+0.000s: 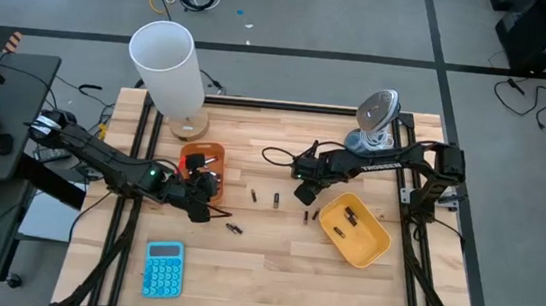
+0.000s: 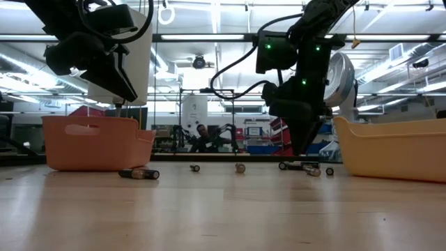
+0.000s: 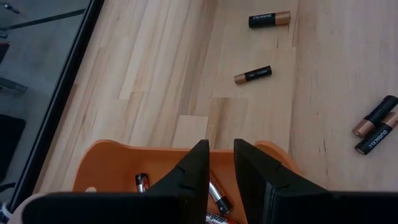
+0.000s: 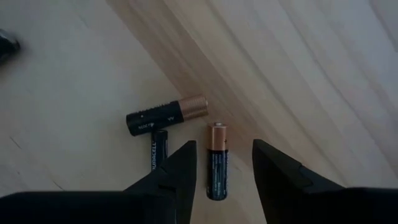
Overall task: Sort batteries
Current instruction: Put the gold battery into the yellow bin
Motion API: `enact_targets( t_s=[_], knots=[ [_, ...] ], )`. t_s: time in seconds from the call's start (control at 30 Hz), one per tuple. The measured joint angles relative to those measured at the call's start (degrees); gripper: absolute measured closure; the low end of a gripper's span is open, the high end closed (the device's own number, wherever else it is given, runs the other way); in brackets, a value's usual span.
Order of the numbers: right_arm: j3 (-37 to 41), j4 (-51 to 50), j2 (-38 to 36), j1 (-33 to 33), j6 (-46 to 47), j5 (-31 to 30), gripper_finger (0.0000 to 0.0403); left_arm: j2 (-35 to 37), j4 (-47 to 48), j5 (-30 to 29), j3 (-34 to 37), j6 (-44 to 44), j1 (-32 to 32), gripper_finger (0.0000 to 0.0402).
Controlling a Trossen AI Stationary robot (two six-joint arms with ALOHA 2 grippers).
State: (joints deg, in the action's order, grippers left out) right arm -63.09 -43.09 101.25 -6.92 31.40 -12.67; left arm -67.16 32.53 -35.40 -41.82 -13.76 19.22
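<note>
right gripper point(image 4: 224, 171) is hanging low over the pale wood table point(image 1: 272, 263), fingers spread and released, gripping nothing. a battery point(image 4: 216, 160) is lying flat in the gap between them, its long axis running along the fingers, copper end pointing away from the wrist. it is a smooth black cylinder with a copper band. just beside it a fatter black-and-copper cell point(image 4: 166, 116) is lying crosswise, copper end toward the first one, and a third point(image 4: 158, 151) is peeking out past a finger, almost parallel to the first.

left gripper point(image 3: 219, 171) is hovering over the orange tray point(image 3: 112, 162), a rounded plastic bin with cells lying inside; its fingers are standing a little apart with nothing visible between them, though the tips are hard to read here. beyond it, two loose cells point(image 3: 253, 74) are lying roughly parallel on the wood, with a pair point(image 3: 375, 124) touching side by side farther off.

from above, the yellow tray point(image 1: 356, 229) is holding what look like three dark cells.
</note>
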Motion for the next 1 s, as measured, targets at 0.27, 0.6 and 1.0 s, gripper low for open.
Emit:
enact_targets(
  t_s=[0.27, 0.6, 1.0],
  knots=[
    [0.0, -0.19, 0.28, 0.0, 7.11, 0.1, 0.0262, -0.01, 0.02, 0.0, 0.0, 0.0, 0.0, 0.0325],
    [-0.12, -0.19, 5.18, 0.02, 11.54, 1.33, 0.0261, -0.02, 0.15, -0.02, 0.0, 0.0, 0.0, 0.0325],
    [-0.11, 0.29, 5.16, -0.02, 10.44, 1.51, 0.0272, 0.0, 0.2, -0.15, 0.0, 0.26, 0.01, 0.0325]
  ],
)
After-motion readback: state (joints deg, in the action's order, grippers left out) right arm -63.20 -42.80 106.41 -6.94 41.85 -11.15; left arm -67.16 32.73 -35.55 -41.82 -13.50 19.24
